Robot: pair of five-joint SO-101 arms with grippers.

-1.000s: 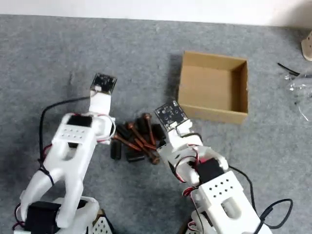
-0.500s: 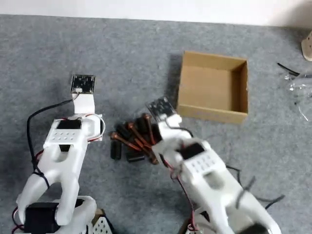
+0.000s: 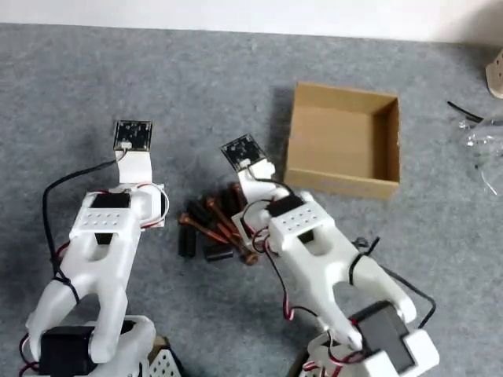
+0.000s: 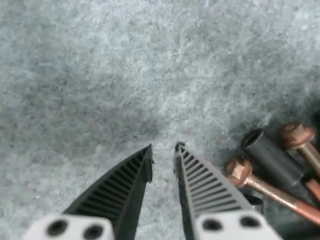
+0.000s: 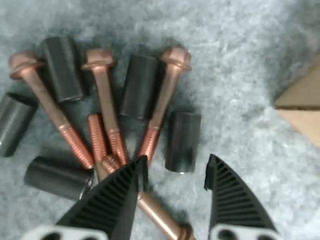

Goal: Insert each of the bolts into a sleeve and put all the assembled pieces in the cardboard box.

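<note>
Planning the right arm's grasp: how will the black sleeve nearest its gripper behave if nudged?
The sleeve lies on its side, so it probably rolls, though the fuzzy mat should damp that. It looks rigid and smooth, possibly slippery.

Overhead; only right wrist close over bolts (image 5: 104, 95)

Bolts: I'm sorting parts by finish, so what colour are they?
The bolts are copper-coloured, clearest in the right wrist view, lying among dark sleeves.
</note>
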